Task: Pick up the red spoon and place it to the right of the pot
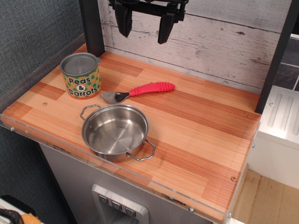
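Spoon (140, 91) lies untouched behind pot (116, 131); gripper (144, 25) hangs above, jaws apart and empty, so descent to the handle seems next.

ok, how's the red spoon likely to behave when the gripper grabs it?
The red spoon looks rigid, so it probably won't flop. Its ribbed red handle should give the gripper decent friction; the shiny metal bowl looks slicker, so better avoided. The handle appears rounded, so it may roll or pivot slightly if nudged off-centre. Likely light, though bowl-heavy if pinched at the far end.

Gripper (145, 25) cut off above; arm seemingly unseen.
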Tool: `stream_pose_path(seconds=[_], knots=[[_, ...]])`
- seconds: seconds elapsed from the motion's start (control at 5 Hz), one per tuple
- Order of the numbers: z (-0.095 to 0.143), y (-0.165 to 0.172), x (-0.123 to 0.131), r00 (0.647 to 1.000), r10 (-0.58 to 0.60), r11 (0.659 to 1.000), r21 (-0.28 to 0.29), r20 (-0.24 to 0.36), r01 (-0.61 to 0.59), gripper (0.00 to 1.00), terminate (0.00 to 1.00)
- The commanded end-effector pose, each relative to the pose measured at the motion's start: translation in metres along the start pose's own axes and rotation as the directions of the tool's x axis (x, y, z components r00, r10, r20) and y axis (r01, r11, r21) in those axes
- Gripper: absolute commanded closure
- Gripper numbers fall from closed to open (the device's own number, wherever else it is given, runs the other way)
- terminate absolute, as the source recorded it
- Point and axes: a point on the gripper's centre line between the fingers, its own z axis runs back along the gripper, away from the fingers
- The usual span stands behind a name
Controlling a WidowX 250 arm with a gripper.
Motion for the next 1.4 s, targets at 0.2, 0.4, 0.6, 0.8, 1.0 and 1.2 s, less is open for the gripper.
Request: stream_pose_path(seconds=[0.2,0.4,0.6,0.8,1.0,1.2], knots=[[-0.016,0.001,0.009,0.983,-0.181,0.983,-0.031,0.021,0.182,0.0,0.0],[-0.035,-0.002,0.018,0.907,-0.413,0.908,-0.039,0.079,0.417,0.0,0.0],[-0.052,-0.01,0.024,0.79,-0.594,0.791,-0.073,0.151,0.608,0.0,0.0],[-0.065,-0.021,0.023,0.7,-0.685,0.693,-0.116,0.202,0.712,0.0,0.0],[-0.087,-0.028,0.022,0.639,-0.741,0.629,-0.12,0.207,0.768,0.0,0.0],[-0.104,-0.033,0.02,0.572,-0.786,0.566,-0.096,0.236,0.818,0.0,0.0]])
